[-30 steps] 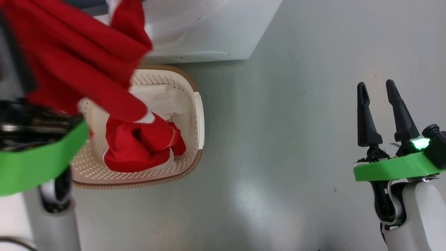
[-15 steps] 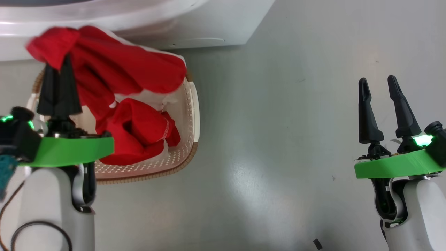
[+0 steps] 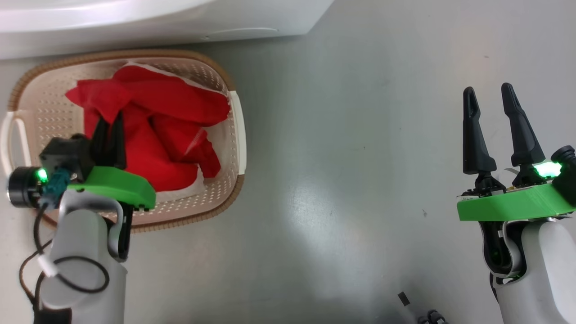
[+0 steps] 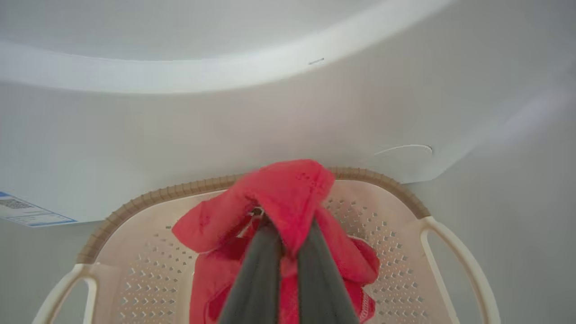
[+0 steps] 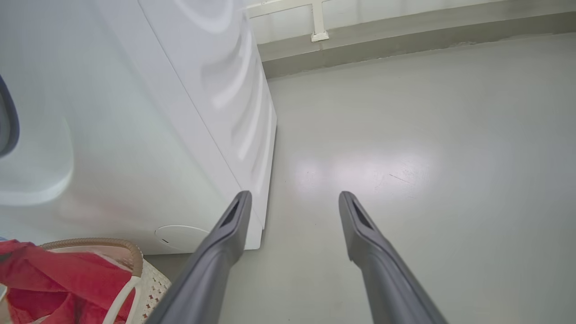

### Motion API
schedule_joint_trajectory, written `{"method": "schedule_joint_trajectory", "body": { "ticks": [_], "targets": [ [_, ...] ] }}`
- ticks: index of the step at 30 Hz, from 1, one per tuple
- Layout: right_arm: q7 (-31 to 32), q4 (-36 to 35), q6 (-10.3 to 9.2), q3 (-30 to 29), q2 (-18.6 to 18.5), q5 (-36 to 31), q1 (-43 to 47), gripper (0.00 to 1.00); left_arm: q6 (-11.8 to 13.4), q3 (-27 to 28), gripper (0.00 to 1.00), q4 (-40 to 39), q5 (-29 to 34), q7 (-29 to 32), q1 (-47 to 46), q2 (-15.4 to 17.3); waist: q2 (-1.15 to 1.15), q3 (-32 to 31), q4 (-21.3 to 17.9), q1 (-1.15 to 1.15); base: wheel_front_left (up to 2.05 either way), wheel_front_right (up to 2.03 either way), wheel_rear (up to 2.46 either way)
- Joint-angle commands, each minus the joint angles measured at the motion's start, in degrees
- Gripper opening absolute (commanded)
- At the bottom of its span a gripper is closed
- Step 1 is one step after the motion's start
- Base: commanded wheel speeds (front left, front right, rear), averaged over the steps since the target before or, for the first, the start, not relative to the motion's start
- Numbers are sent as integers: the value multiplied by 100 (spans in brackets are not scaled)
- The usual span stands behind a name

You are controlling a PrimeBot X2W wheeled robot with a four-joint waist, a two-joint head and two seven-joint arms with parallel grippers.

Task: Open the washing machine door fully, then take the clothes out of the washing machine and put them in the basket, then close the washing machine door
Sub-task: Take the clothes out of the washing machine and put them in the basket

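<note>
Draping left tool (image 3: 110, 126), red clothes (image 4: 288, 193), basket (image 4: 180, 186) cropped

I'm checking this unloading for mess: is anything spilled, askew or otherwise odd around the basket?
Nothing much stands out. The basket sits upright beside the washing machine, with the clothes inside it and none on the floor. The left gripper is shut on a red piece. One small dark scrap lies on the floor.

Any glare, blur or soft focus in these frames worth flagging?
Head view: sharp, with a broad pale glare patch on the floor. Left wrist view: the left gripper's fingers and the clothes they pinch look soft, too near the lens. Right wrist view: floor glare too, sheen on the washing machine, right gripper crisp.
</note>
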Motion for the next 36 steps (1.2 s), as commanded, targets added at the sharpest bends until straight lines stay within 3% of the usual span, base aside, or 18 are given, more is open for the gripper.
{"method": "schedule_joint_trajectory", "body": {
  "ticks": [1, 11, 13, 14, 15, 16, 17, 18, 36],
  "targets": [
    [-36, -135, 37, 146, -14, 41, 66, 100, -28, 111, 0, 65, 25, -22, 50, 205, 0, 66, -59, 0, 0, 0, 0],
    [-36, -156, 37, 180, -14, 36, 22, 100, -74, 22, 0, 1625, -19, -22, -575, 375, 0, 191, -141, 0, 0, 0, 0],
    [-36, -151, 37, 173, -14, 26, 26, 100, -86, 0, 18, 1808, -65, -22, -662, 356, 0, 183, -132, 0, 0, 0, 0],
    [-36, -145, 37, 170, -14, 19, 30, 100, -91, -14, 39, 1845, -78, -22, -693, 348, 0, 172, -122, 0, 0, 0, 0],
    [-36, -137, 37, 168, -14, 11, 34, 100, -94, -3, 51, 1870, -107, -22, -711, 338, 0, 153, -110, 0, 0, 0, 0],
    [-36, -128, 37, 166, -14, 4, 39, 100, -96, 9, 82, 1897, -135, -22, -719, 327, 0, 128, -98, 0, 0, 0, 0],
    [-36, -122, 37, 168, -14, -1, 40, 100, -98, 9, 95, 1917, -147, -22, -721, 321, 0, 102, -91, 0, 0, 0, 0],
    [-36, -117, 37, 172, -14, -7, 41, 100, -100, 6, 100, 1932, -157, -22, -714, 315, 0, 69, -84, 0, 0, 0, 0],
    [-36, 29, 37, 167, -14, -91, 201, 100, -119, 291, 100, 1324, -347, -22, -184, 207, 0, -810, -1, 0, 0, 0, 0]
  ]
}}
